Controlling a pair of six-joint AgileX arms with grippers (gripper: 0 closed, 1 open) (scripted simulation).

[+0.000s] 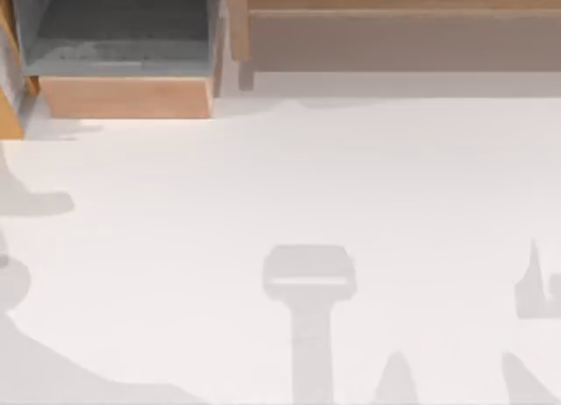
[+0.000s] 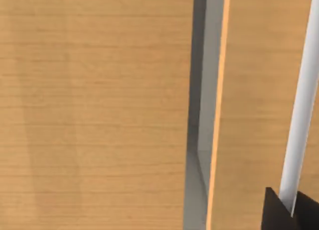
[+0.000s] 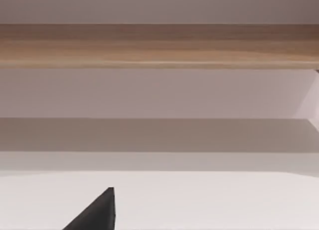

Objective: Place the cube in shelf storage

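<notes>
Shelf storage (image 1: 394, 37): long, wide wooden unit along far edge of worktop (image 1: 280, 212), spanning from about middle to right edge. Light brown wood top edge, brownish-grey face beneath; short wooden upright at its left end. Standing level on worktop, casting shadow band along its base.

Right wrist view: same unit (image 3: 159, 46) seen front-on, horizontal wood band above pale recessed face, shaded strip where it meets worktop.

Bright, even light, soft grey arm shadows across the white table (image 1: 421, 186), slight overall blur.
</notes>
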